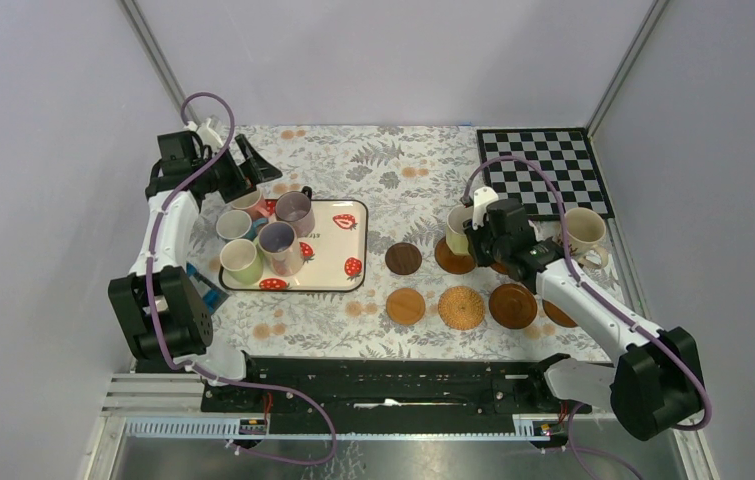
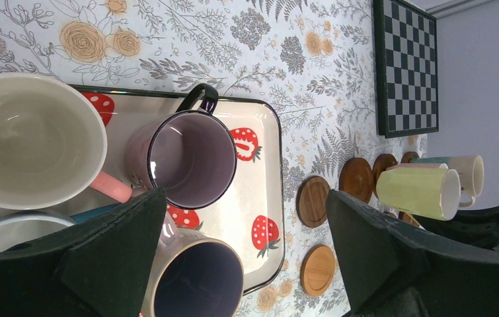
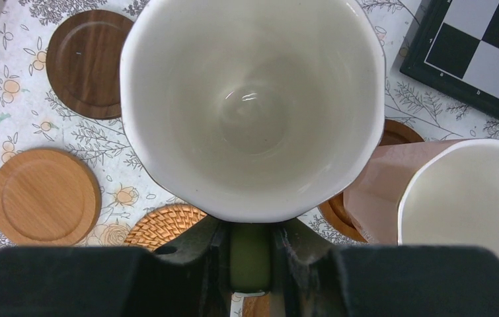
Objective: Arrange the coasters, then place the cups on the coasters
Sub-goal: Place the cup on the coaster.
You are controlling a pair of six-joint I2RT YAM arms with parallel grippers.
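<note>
- pale green cup [image 3: 253,99] is upright, mouth up, with its handle clamped between the jaws of the right gripper [image 3: 250,254]; the handle points back at the wrist.
- key relation: the cup sits straight over the dark coaster [image 1: 450,264] just behind the woven coaster [image 1: 461,307]. only that coaster's near rim shows, so cannot tell if the base touches it or hangs just above.
- judgement: next move is likely a short straight lowering or a plain release, no sideways shift needed. right arm is the one on it; left arm is well off.
- left gripper [image 2: 241,205] has jaws wide apart and holds nothing. it hovers over the strawberry tray [image 1: 328,245], far left of the woven coaster, where the purple mug [image 2: 190,158] and other mugs stand.
- pink cup [image 3: 385,191] stands behind and right of the woven coaster, just beside the held cup. tight gap, could bump on release.
- bare coasters: second dark coaster [image 1: 404,258] behind-left of the woven coaster, tan coaster [image 1: 405,306] on its left, brown coaster [image 1: 512,305] on its right.
- surface: flat floral tablecloth [image 1: 393,170]. checkerboard mat [image 1: 543,165] lies far behind-right of the woven coaster. plain grey walls close around.
</note>
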